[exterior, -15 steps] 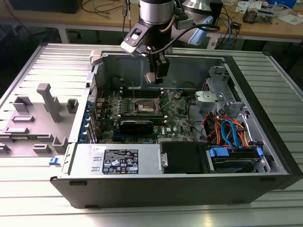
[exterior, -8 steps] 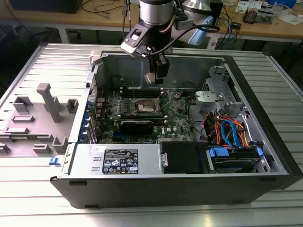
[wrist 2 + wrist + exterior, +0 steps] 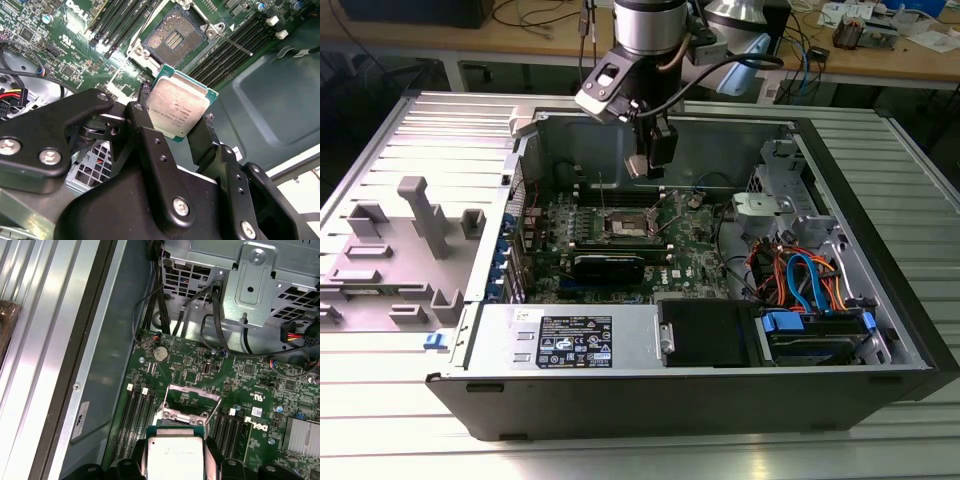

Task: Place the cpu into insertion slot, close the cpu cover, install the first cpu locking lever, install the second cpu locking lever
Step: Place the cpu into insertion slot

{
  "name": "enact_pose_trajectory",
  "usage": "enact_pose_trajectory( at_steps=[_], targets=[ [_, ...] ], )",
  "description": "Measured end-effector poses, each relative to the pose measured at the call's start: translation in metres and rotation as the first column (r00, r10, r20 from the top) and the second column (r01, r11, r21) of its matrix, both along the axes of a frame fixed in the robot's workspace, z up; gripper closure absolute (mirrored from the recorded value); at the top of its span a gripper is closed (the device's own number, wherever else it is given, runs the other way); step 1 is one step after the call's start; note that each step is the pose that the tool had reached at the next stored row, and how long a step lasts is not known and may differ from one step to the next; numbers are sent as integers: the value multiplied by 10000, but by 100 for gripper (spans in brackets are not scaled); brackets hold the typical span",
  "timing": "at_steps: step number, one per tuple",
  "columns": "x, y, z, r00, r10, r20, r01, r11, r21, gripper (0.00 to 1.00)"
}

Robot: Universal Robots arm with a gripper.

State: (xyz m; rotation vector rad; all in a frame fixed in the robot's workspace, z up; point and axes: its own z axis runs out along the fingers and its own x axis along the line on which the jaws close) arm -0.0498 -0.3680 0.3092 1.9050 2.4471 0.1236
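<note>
The gripper [image 3: 177, 106] had its two fingers [image 3: 142, 120] closed on the one cpu [image 3: 186, 97], gripping opposite edges, metal top showing. It hung above the slot [image 3: 172, 39], apart from it. The slot lay bare, its cover [image 3: 150, 59] tipped open. Two levers [image 3: 234, 44] stood released beside the slot.

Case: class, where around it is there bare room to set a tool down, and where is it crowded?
Free: the ribbed table on the camera side of the case and at the exterior view's right. Crowded: inside, with motherboard, cables and the gripper holding the cpu; grey blocks at that view's left.
</note>
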Motion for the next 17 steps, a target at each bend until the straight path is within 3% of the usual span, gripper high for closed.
enact_pose_trajectory(
  at_steps=[6, 12, 17],
  targets=[
    [0, -1, -15, 10000, -5, 2, 5, 10000, 1, 45],
    [-1, -1, -111, 9991, -414, 0, 414, 9991, -2, 45],
    [-1, -1, -114, 9989, -471, 0, 471, 9989, -2, 45]
  ],
)
